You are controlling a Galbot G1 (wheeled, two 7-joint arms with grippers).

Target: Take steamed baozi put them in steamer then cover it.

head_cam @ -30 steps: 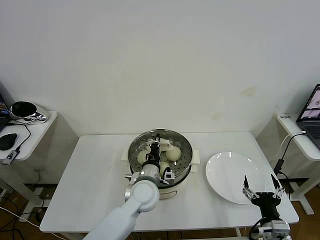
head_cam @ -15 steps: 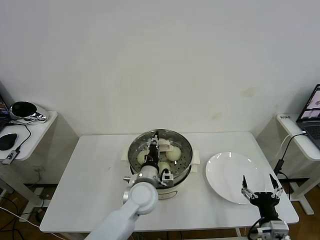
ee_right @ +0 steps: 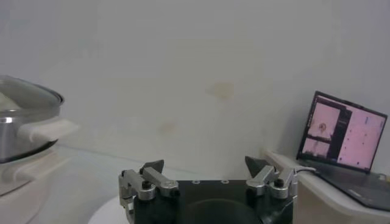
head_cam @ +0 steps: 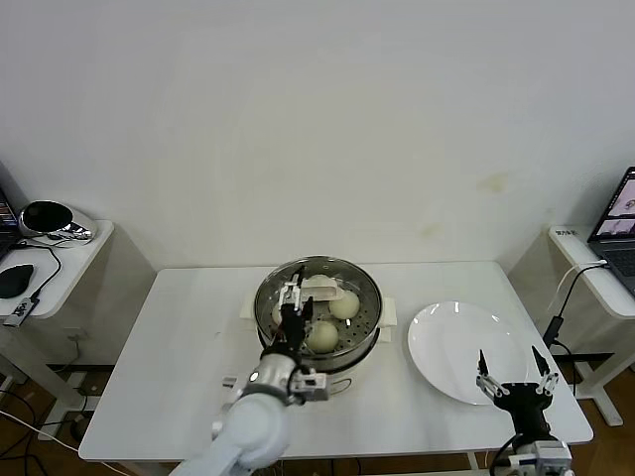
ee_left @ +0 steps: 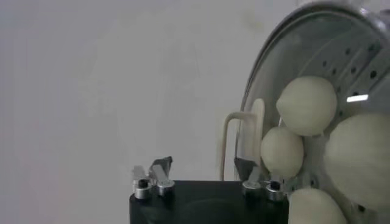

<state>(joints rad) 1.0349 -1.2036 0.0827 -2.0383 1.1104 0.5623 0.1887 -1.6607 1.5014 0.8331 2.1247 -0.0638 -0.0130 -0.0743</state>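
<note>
The steamer (head_cam: 369,319) stands mid-table with several off-white baozi (head_cam: 344,304) inside, also seen in the left wrist view (ee_left: 308,105). The glass cover lies on it, its cream handle (head_cam: 319,288) upright at the centre; the handle also shows in the left wrist view (ee_left: 241,140). My left gripper (head_cam: 294,302) is open and empty over the steamer's near left part, just short of the handle (ee_left: 201,173). My right gripper (head_cam: 511,375) is open and empty, raised over the near right edge of the white plate (head_cam: 451,337), and shows in its own view (ee_right: 207,169).
The steamer also shows at the side in the right wrist view (ee_right: 24,119). A laptop (head_cam: 620,223) on a side shelf stands at the right, with a cable below it. A side table (head_cam: 60,263) with a mouse and a shiny object is at the left.
My left gripper has come off the cover's handle and drawn back toward me and a little left. The cover stays on the steamer. The right gripper has barely moved.
</note>
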